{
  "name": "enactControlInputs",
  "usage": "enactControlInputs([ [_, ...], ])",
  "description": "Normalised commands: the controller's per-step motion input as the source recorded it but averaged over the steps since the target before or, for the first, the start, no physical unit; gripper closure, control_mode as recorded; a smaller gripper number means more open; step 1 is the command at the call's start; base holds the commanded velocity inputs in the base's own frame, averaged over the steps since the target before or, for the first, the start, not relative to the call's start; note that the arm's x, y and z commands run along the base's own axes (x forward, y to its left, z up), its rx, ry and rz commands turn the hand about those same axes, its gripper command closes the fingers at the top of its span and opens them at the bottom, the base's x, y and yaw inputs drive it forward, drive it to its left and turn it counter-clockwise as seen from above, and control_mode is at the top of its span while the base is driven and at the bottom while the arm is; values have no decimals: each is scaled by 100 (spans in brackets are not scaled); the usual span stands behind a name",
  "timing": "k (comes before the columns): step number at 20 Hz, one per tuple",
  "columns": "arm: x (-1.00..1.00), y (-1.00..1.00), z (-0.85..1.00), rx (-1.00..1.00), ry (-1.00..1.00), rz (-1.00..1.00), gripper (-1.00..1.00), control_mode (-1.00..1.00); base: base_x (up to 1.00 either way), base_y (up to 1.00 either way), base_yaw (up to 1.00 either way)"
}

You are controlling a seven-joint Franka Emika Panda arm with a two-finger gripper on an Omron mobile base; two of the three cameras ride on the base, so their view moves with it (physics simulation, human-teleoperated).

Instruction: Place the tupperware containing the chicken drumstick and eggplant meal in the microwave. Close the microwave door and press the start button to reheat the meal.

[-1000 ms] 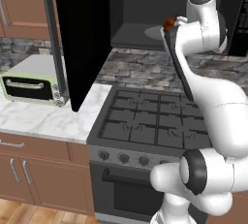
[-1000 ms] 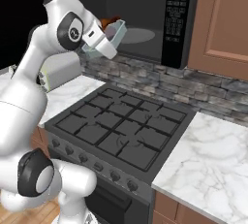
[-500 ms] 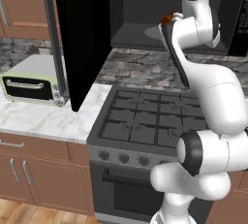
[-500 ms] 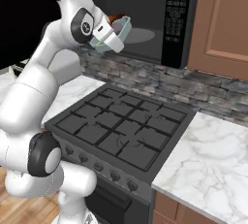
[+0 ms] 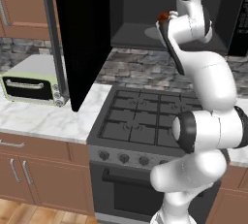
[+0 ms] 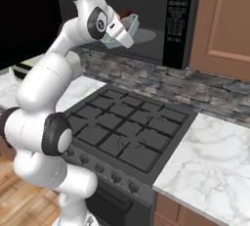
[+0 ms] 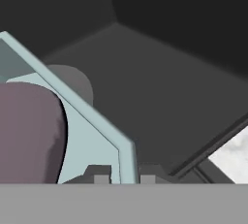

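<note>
Hand view: end effector [image 7: 121,177] pinches tupperware [image 7: 92,131] rim; microwave [image 7: 160,87] cavity open ahead.

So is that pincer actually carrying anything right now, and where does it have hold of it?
Yes: the pincer holds the tupperware by its rim, one fingertip on each side of the wall, at the mouth of the microwave.

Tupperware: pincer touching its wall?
Touching. Hand view: the pincer fingertips straddle the tupperware rim, one each side, no gap visible.
</note>
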Motion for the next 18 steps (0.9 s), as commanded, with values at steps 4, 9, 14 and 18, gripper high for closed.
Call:
enactControlInputs([
  [4,67,-6,0,0,0,0,100,-100,0,0,0],
  [9,65,-13,0,0,0,-2,100,-100,0,0,0],
  [14,53,-17,0,0,2,-4,100,-100,0,0,0],
  [18,36,-2,-1,-1,3,-1,100,-100,0,0,0],
])
